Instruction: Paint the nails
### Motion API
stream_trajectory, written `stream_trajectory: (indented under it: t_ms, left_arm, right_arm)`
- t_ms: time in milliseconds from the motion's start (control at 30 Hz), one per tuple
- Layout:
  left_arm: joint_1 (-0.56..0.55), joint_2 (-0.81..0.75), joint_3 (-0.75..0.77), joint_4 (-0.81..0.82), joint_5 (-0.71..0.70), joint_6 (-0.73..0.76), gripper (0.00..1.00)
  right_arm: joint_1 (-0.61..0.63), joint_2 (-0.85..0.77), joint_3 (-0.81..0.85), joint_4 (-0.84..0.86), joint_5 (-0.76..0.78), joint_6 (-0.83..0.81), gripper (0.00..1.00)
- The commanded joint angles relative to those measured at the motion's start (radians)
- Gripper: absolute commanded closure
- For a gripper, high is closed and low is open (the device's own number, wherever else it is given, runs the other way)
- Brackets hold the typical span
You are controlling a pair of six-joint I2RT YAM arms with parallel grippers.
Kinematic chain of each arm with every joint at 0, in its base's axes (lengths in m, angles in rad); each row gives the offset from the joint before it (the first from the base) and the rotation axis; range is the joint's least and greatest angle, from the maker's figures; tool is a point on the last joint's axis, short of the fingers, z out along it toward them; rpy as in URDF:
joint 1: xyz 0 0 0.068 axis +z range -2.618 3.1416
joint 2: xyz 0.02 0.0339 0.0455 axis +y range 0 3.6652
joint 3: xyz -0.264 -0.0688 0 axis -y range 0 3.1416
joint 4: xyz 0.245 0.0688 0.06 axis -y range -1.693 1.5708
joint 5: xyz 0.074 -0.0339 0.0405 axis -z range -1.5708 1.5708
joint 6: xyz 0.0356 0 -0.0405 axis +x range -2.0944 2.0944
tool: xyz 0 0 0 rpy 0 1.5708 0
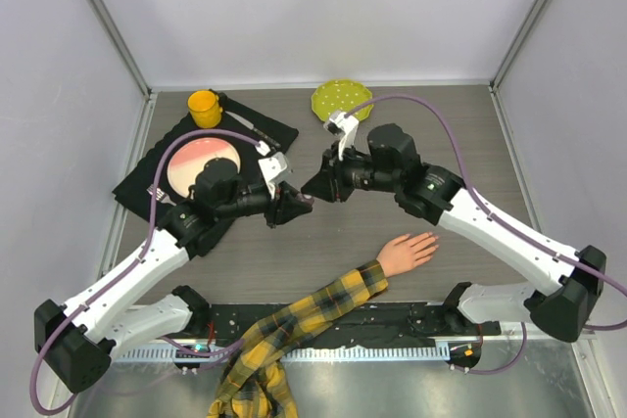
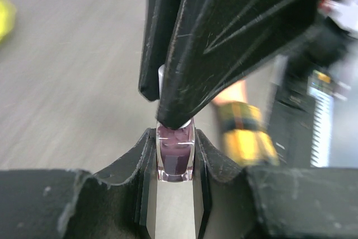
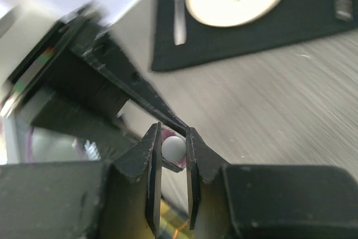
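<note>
The mannequin hand [image 1: 407,252] lies palm down on the table at the front right, with a yellow-and-black plaid sleeve [image 1: 323,305]. Its nails [image 1: 432,239] are too small to make out. My left gripper [image 2: 175,148] is shut on a small clear polish bottle [image 2: 175,160] with purple polish, held above the table. My right gripper [image 3: 173,138] is shut on the bottle's round pale cap [image 3: 173,147]. In the top view the two grippers meet tip to tip, left [image 1: 290,206] and right [image 1: 315,187], behind the hand. The bottle shows as a small purplish patch between them there.
A black placemat [image 1: 142,181] at the back left holds a pink plate [image 1: 186,159] and a fork [image 3: 178,4]. A yellow cup [image 1: 203,106] stands at its far corner. A green dotted plate [image 1: 340,98] sits at the back centre.
</note>
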Motion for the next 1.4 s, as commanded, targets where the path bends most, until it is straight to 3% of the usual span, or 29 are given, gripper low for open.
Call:
stream_trajectory:
  t_ms: [0, 100, 233, 400, 433, 467, 500, 533, 567, 667, 900, 1233, 1367]
  left_arm:
    - [-0.014, -0.04, 0.064, 0.041, 0.374, 0.018, 1.0]
    - [-0.013, -0.045, 0.073, 0.036, 0.47, 0.015, 1.0]
    - [-0.013, -0.051, 0.07, 0.033, 0.49, 0.015, 1.0]
    - [-0.013, -0.045, 0.075, 0.023, 0.416, 0.028, 1.0]
    - [-0.013, -0.045, 0.073, 0.021, 0.365, 0.03, 1.0]
    - [-0.013, -0.046, 0.073, 0.023, 0.301, 0.021, 1.0]
    - [-0.013, -0.048, 0.069, 0.024, 0.226, 0.022, 1.0]
    - [-0.013, -0.049, 0.067, 0.015, 0.103, 0.031, 1.0]
    - [-0.013, -0.048, 0.065, 0.015, 0.02, 0.031, 1.0]
    - [-0.013, -0.043, 0.052, 0.021, -0.167, 0.038, 1.0]
    - [-0.013, -0.057, -0.008, 0.088, -0.313, 0.039, 1.0]
    - [-0.013, -0.048, 0.003, 0.055, -0.343, 0.028, 1.0]
    - [-0.013, -0.052, 0.001, 0.056, -0.332, 0.027, 1.0]
  right_arm:
    - [-0.023, -0.081, -0.155, 0.247, -0.491, -0.139, 0.99]
    - [-0.031, -0.087, -0.194, 0.323, -0.639, -0.101, 0.99]
    - [-0.033, -0.093, -0.219, 0.379, -0.681, -0.095, 0.99]
    - [-0.043, -0.113, -0.228, 0.367, -0.564, -0.078, 0.99]
    - [-0.045, -0.112, -0.219, 0.335, -0.468, -0.07, 0.71]
    - [-0.045, -0.112, -0.205, 0.297, -0.395, -0.066, 0.55]
    - [-0.045, -0.109, -0.176, 0.271, -0.319, -0.054, 0.48]
    - [-0.043, -0.113, -0.167, 0.234, -0.131, -0.005, 0.43]
    - [-0.045, -0.116, -0.16, 0.219, -0.047, 0.024, 0.35]
    - [-0.043, -0.119, -0.176, 0.229, 0.12, 0.178, 0.27]
    - [0.052, -0.055, -0.053, 0.145, 0.384, 0.227, 0.26]
    - [0.132, 0.069, 0.105, 0.054, 0.524, 0.203, 0.53]
    - [0.135, 0.099, 0.131, 0.054, 0.526, 0.203, 0.55]
